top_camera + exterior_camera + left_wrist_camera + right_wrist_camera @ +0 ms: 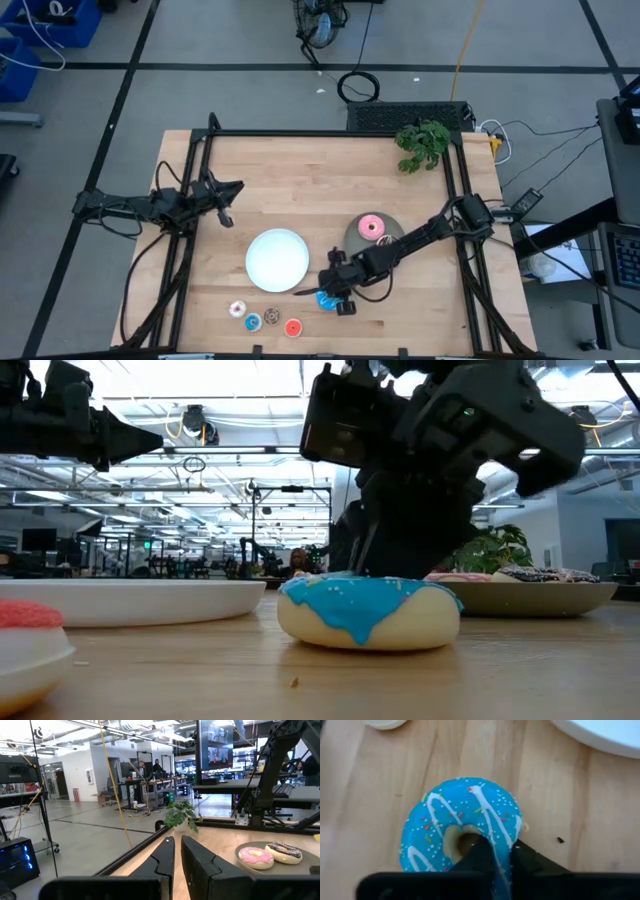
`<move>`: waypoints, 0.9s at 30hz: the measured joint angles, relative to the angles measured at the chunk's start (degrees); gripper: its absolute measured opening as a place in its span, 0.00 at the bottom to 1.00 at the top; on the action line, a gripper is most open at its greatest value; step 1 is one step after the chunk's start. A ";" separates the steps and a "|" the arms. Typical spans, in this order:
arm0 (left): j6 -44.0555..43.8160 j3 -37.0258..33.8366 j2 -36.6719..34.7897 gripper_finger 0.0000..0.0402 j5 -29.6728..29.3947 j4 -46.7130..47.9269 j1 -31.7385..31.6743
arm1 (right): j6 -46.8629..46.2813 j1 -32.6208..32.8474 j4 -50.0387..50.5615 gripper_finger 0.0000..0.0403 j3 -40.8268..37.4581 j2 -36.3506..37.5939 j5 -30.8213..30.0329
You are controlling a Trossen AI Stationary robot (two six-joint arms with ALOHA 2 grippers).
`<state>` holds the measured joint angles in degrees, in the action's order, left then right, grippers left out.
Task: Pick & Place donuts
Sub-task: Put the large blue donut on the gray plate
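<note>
Blue-iced ring donut with white drizzle (462,832) lies flat on the wooden worktop (365,795); right gripper (501,855) fingers pinch its rim through the hole, ready to lift. Left gripper (177,857) waits aside, fingers pressed together.

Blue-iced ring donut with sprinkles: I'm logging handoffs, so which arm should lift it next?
Right. Its tool is shut on the blue-iced ring donut's rim, one finger through the hole. The left tool waits far across the table.
</note>
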<state>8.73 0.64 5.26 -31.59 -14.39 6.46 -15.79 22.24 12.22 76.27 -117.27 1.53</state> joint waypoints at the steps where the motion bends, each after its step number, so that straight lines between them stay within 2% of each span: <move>1: 0.00 0.00 0.00 0.09 0.00 0.00 0.00 | -0.02 -0.14 0.39 0.04 0.19 0.25 1.10; 5: 0.02 0.00 0.00 0.09 0.00 0.06 0.00 | -1.17 -0.07 3.65 0.05 0.05 3.56 -0.40; 11: 0.02 0.00 -0.01 0.09 0.00 0.15 0.00 | -3.90 -0.03 14.14 0.02 0.16 14.17 -4.41; 16: 0.18 0.00 0.00 0.09 -0.04 0.09 0.00 | -10.01 0.84 21.52 0.03 0.20 24.17 -4.75; 22: 0.34 0.00 0.00 0.09 -0.03 -0.13 0.00 | -15.15 2.52 28.75 0.03 0.20 32.90 -5.11; 27: 0.14 0.00 0.00 0.09 -0.02 -0.10 0.00 | -18.73 4.17 34.08 0.03 0.20 35.99 -10.74</move>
<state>8.87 0.64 5.26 -31.62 -14.49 6.46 -34.52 26.41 46.31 76.47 -81.28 -9.22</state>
